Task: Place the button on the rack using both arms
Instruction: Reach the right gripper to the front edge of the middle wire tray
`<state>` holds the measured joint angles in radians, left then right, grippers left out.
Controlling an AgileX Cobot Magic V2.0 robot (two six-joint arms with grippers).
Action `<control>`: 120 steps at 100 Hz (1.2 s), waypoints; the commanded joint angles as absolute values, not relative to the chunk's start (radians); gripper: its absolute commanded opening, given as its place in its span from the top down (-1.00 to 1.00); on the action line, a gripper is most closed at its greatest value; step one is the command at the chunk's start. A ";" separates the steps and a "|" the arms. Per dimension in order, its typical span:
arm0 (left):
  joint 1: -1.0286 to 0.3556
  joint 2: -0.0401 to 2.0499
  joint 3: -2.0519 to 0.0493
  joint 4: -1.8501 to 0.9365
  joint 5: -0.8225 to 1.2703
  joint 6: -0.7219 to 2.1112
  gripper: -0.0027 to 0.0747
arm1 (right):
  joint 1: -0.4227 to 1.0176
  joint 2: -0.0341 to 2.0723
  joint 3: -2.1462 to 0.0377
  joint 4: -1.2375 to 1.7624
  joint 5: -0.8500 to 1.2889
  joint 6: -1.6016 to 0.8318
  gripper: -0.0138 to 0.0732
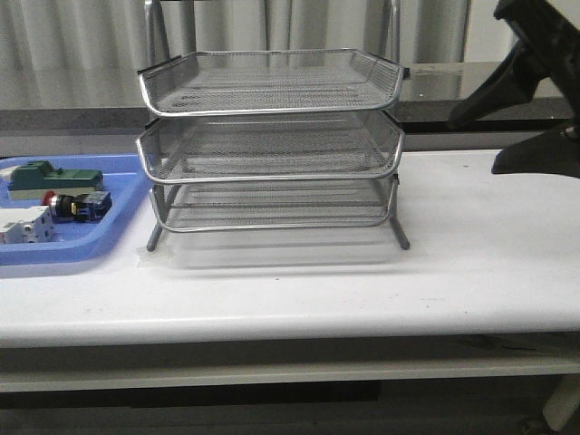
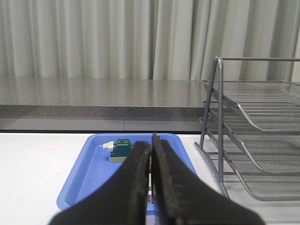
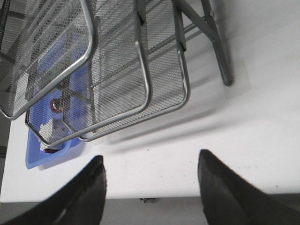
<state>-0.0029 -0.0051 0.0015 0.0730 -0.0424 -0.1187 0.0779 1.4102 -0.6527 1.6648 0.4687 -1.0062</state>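
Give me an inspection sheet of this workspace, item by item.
Surface: white table, bare in front of the rack.
Job's things: button lies in the blue tray; three-tier wire rack stands mid-table, tiers hold nothing.
Clutter: green block and white breaker in the same tray.
Grippers: left gripper shut, holding nothing; right gripper open, holding nothing.
Cables: nothing seen.
Surroundings: grey curtain, stone ledge behind.
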 commanded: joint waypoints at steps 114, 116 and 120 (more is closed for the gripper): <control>-0.003 -0.039 0.048 0.074 -0.116 -0.127 0.92 | 0.150 1.850 -1.037 1.868 0.654 -1.154 0.47; -0.003 -0.039 0.048 0.074 -0.116 -0.127 0.92 | 0.150 1.850 -1.037 1.868 0.654 -1.154 0.53; -0.003 -0.039 0.048 0.074 -0.116 -0.127 0.92 | 0.150 1.850 -1.037 1.868 0.654 -1.154 0.64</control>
<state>-0.0029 -0.0051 0.0015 0.0730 -0.0424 -0.1187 0.1495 1.8930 -1.0083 1.8016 0.6012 -1.1378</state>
